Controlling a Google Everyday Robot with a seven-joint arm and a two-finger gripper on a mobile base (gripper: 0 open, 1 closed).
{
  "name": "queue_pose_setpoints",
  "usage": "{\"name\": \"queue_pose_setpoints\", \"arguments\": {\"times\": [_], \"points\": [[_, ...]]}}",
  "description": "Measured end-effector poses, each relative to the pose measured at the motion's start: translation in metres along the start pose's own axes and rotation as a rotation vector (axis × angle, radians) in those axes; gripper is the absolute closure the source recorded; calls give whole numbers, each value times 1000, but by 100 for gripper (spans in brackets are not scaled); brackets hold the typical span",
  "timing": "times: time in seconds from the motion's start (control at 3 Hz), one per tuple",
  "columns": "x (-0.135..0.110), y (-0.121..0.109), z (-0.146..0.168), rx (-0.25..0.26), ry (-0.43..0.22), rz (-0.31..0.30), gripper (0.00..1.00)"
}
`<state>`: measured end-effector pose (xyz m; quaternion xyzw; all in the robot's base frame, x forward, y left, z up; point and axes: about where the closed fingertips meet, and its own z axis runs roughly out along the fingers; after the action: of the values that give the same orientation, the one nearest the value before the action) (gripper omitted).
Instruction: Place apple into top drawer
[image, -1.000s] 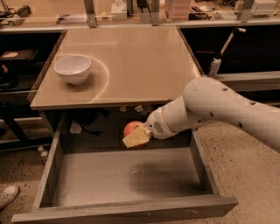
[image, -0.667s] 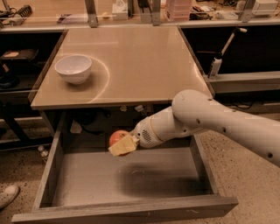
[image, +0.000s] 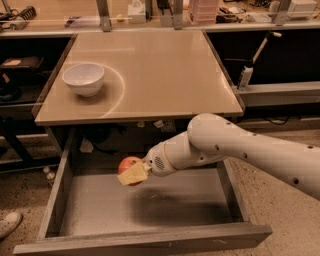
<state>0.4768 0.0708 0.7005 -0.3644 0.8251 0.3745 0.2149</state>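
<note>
Drawer unit under a tan tabletop (image: 165, 70), top drawer (image: 100, 212) standing open toward me, front panel nearest, grey wood-grain walls on both sides. Drawer floor is grey with a few pale scuffs. White arm (image: 250, 150) reaches in from the right, sloping down and leftward across the drawer's right wall, its wrist over the rear half of the drawer. Tool (image: 131, 173) sits at the arm's left end, above the back-left part of the drawer floor and just in front of the tabletop's front edge. Tool is pinching the apple (image: 127, 163): one pale yellowish finger (image: 135, 175) lies across the near lower face of the fruit; the other finger is hidden behind it. The apple is red-orange, round, and held up in the air, clear of the drawer floor and not touching any wall. A soft dark shadow (image: 170, 210) falls on the drawer floor below and to the right of the wrist. On the tabletop, a white bowl (image: 83, 78) stands upright near the left edge, well apart from the arm and the apple. Past the drawer's left front corner, on the speckled ground, the toe of a pale shoe (image: 9, 224) shows at the edge of view.
</note>
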Motion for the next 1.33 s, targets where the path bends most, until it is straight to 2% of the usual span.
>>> {"name": "queue_pose_setpoints", "arguments": {"times": [0.67, 1.0, 1.33], "points": [[19, 2, 64, 60, 31, 96, 100], [27, -2, 86, 71, 25, 132, 100], [40, -17, 102, 80, 8, 179, 100]]}}
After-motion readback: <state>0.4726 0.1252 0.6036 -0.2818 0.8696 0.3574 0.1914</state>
